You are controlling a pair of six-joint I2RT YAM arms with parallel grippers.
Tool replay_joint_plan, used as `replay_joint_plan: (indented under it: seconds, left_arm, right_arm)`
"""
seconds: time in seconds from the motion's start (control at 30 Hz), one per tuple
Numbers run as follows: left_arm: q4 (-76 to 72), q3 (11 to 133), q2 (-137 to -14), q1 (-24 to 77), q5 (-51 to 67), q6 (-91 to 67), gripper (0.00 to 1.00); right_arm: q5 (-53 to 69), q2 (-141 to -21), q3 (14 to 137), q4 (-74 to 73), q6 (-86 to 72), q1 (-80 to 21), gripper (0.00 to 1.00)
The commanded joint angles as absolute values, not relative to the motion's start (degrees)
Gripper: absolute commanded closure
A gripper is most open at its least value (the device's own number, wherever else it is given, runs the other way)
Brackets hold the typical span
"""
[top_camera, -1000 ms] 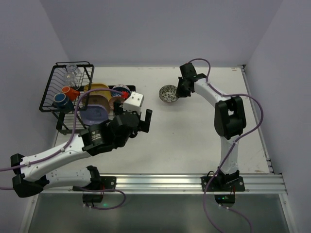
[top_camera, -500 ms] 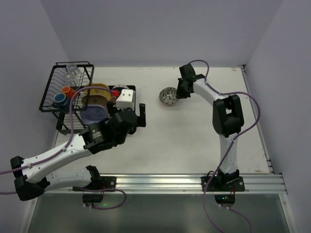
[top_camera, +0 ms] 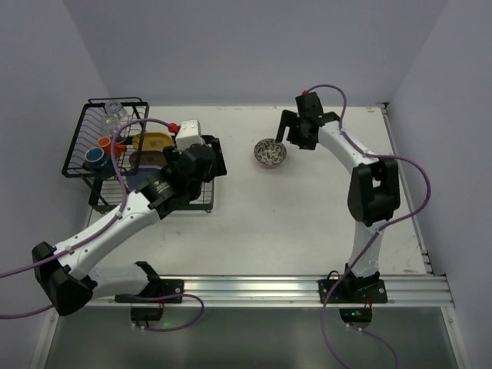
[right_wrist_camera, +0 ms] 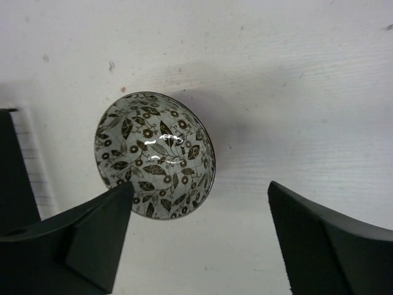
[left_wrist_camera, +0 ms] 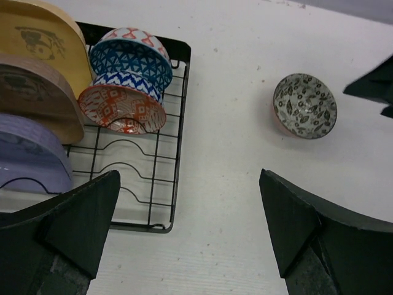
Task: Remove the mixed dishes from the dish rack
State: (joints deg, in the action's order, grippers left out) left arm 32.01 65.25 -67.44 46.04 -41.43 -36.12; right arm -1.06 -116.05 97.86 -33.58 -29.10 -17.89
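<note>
The white bench [top_camera: 307, 223] carries one unloaded piece so far. Everything else sits in the black wire dish rack [top_camera: 80, 131] at its far left.

A second ago the left arm [top_camera: 115, 227] hung at the right edge of the rack. It has since swung back over the flat slotted tray. The left claw [left_wrist_camera: 189, 175] is spread wide and empty above the tray's near corner.

The right arm [top_camera: 367, 188] was close against the bowl then and has drawn off toward the far side. Its right claw [right_wrist_camera: 199, 185] is also spread, with nothing in it. To my eye that bowl is done with, and the left arm is going in for the next piece.

Upright in the dividers stand the rounded-square yellow plate [left_wrist_camera: 37, 43], the tan plate [left_wrist_camera: 37, 104] and the lavender plate [left_wrist_camera: 27, 163]. Just beside them two bowls lean together on edge: the blue-and-white patterned bowl [left_wrist_camera: 132, 58] and the reddish patterned bowl [left_wrist_camera: 123, 107].

The grey leaf-patterned bowl [top_camera: 270, 152] rests upright on open bench, well apart from the rack, about where it was before.
</note>
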Motion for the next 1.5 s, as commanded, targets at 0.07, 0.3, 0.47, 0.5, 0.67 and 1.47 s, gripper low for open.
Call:
replay_joint_plan:
  seconds: [0.07, 0.3, 0.47, 0.5, 0.67, 1.47]
  left_arm:
    - [28.56, 69.17, -70.83, 38.95, -38.23, -55.05, 0.00]
    - [26.02, 65.04, -74.17, 33.58, -39.10, -73.97, 0.04]
    - [24.27, 62.15, -77.08, 33.14, -47.45, -81.91, 0.14]
    - [22.87, 60.31, -77.34, 32.96, -48.50, -82.09, 0.14]
    - [12.50, 55.73, -79.36, 30.07, -47.64, -80.16, 0.12]
    - [-10.02, 51.95, -93.25, 26.02, -45.44, -73.12, 0.66]
  right_arm:
    - [-1.51, -93.49, 89.43, -35.25, -27.86, -16.44, 0.01]
    - [29.68, -60.63, 57.60, -11.90, -37.17, -16.35, 0.01]
    - [37.88, -46.16, 47.56, -9.83, -39.64, -16.44, 0.01]
    - [37.71, -44.40, 47.37, -10.71, -39.55, -16.44, 0.01]
    - [39.02, -34.55, 48.60, -17.83, -37.44, -16.44, 0.01]
    - [39.55, -25.40, 56.42, -31.46, -29.53, -16.44, 0.01]
